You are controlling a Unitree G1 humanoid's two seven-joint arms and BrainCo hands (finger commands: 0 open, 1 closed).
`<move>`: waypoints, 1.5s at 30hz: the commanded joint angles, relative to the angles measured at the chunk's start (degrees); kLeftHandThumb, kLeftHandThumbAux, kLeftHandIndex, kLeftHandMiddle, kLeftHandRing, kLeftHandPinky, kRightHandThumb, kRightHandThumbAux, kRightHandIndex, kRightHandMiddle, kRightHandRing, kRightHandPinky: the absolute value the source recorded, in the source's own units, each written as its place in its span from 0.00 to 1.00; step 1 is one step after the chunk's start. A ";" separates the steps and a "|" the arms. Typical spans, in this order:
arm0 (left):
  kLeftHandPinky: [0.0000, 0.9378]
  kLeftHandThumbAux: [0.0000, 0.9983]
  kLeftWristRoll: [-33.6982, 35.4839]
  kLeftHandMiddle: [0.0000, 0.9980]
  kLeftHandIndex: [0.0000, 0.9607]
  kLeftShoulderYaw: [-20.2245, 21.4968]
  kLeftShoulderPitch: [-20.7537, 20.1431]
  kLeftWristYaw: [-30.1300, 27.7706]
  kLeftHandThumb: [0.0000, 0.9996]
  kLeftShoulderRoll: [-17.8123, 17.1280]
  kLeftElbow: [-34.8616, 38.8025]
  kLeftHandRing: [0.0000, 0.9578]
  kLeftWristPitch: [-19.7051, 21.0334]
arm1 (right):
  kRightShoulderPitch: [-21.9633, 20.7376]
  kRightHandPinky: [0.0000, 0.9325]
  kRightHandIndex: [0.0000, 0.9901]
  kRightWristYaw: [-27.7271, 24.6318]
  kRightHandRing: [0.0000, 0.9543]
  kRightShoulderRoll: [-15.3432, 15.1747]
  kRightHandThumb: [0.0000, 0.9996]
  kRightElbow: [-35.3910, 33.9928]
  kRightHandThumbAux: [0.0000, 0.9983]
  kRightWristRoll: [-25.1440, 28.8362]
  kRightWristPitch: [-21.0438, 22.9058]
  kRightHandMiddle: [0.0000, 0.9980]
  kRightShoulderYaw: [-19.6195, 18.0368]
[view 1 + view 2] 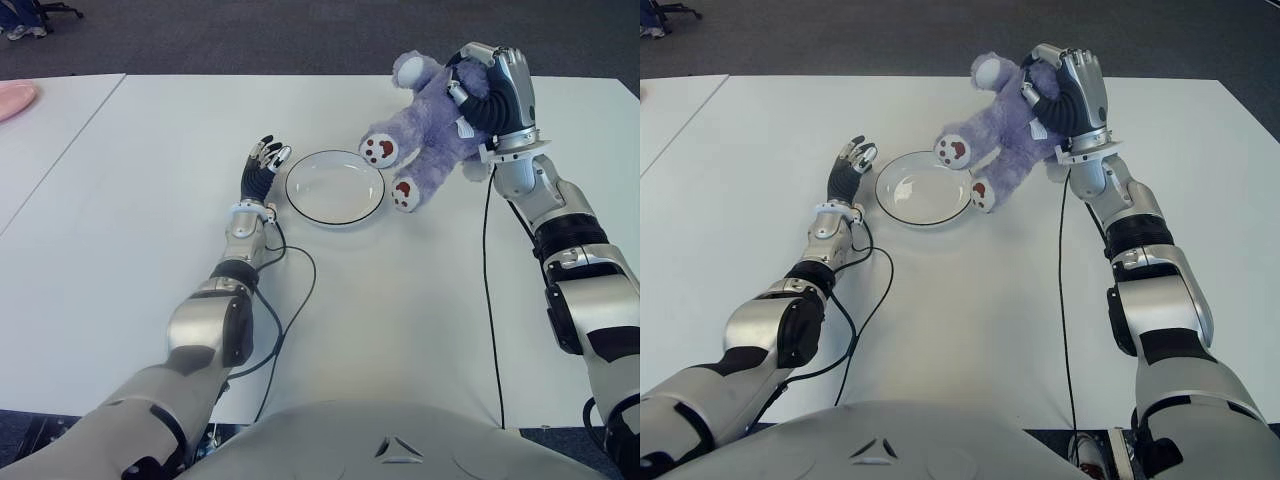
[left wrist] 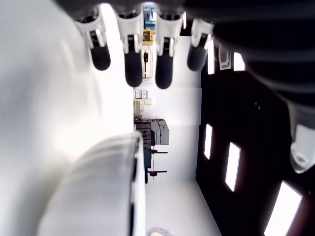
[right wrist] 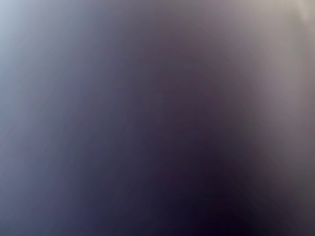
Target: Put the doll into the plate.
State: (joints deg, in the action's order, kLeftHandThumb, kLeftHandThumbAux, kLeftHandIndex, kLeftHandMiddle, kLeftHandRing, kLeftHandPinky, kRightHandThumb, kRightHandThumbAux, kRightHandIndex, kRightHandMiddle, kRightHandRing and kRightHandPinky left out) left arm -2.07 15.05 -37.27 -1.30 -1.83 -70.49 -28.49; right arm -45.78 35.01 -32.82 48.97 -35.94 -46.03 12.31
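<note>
A purple teddy bear doll (image 1: pixel 432 130) with red-marked white paws hangs tilted at the plate's right side, its feet over the rim. My right hand (image 1: pixel 490 92) is shut on the doll's upper body, fingers curled into the plush. The right wrist view is filled by purple plush (image 3: pixel 157 118) pressed against the camera. The white plate (image 1: pixel 305 205), with a dark rim, lies in the middle of the white table (image 1: pixel 400 320) and holds nothing. My left hand (image 1: pixel 264 160) shows just left of the plate, fingers (image 2: pixel 130 64) straight and holding nothing.
A pink object (image 1: pixel 14 98) lies on a neighbouring table at the far left. Black cables (image 1: pixel 490 300) run along both arms across the tabletop. Dark carpet lies beyond the table's far edge.
</note>
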 commanded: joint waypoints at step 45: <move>0.14 0.47 -0.09 0.18 0.13 0.24 10.03 0.48 0.00 4.29 -7.40 0.17 6.15 | -9.78 0.91 0.44 -1.15 0.91 12.47 0.70 10.02 0.72 -2.60 -10.03 0.87 8.36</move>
State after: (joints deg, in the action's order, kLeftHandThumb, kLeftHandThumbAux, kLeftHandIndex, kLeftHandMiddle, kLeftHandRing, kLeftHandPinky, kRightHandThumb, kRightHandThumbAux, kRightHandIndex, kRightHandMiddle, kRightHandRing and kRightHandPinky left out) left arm -2.11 15.30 -37.42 -1.30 -1.26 -70.50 -28.45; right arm -53.43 34.02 -21.40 58.09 -37.10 -55.28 19.64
